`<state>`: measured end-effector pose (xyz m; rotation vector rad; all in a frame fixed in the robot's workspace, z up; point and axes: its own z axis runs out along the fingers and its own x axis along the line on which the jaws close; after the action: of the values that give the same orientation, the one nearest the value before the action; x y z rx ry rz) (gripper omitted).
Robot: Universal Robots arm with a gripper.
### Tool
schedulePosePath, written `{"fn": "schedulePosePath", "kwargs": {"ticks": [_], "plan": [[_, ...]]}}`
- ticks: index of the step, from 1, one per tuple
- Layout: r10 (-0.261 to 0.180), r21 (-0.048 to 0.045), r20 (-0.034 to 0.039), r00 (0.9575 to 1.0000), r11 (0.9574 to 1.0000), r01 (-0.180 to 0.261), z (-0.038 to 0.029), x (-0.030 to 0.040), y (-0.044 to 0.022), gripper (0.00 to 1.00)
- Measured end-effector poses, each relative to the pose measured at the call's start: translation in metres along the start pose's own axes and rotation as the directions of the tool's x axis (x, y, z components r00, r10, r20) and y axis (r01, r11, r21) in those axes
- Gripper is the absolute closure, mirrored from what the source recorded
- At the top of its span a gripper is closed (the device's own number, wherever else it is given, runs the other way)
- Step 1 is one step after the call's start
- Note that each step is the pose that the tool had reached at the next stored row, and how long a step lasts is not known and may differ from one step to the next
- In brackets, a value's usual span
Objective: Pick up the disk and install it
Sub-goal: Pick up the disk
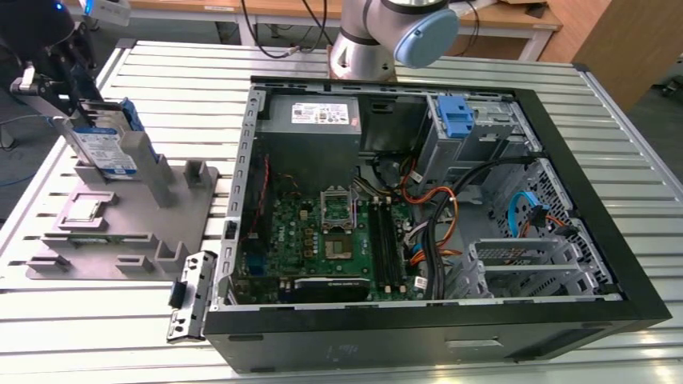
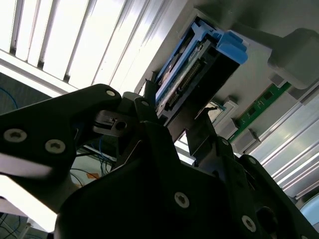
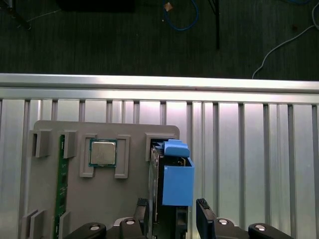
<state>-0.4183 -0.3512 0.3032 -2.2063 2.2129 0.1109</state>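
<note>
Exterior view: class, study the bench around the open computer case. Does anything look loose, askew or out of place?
A silvery metal latch with a black tab stands swung open at the case's corner, attached to it. The disk stands upright in its grey holder; nothing odd there.

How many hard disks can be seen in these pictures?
1. The disk stands upright in the grey holder at the exterior view's left, with the gripper at it. The computer case may hide others.

Gripper [image 3: 171,208] fingers spread, arm [image 1: 376,36] toward the exterior view's left
</note>
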Motion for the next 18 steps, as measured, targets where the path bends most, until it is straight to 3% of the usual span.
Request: {"fn": "schedulePosePath", "kwargs": {"ticks": [2, 3, 12, 18], "plan": [[0.000, 0.0000, 0.0000, 1.0000, 1.0000, 0.000, 0.0000, 0.0000, 0.0000, 0.51], [0.000, 0.0000, 0.0000, 1.0000, 1.0000, 0.000, 0.0000, 0.0000, 0.0000, 0.58], [0.000, -0.0001, 0.0000, 1.0000, 1.0000, 0.000, -0.0002, 0.0000, -0.0001, 0.58], [0.000, 0.0001, 0.0000, 1.0000, 1.0000, 0.000, -0.0003, 0.0000, -0.0035, 0.58]]}}
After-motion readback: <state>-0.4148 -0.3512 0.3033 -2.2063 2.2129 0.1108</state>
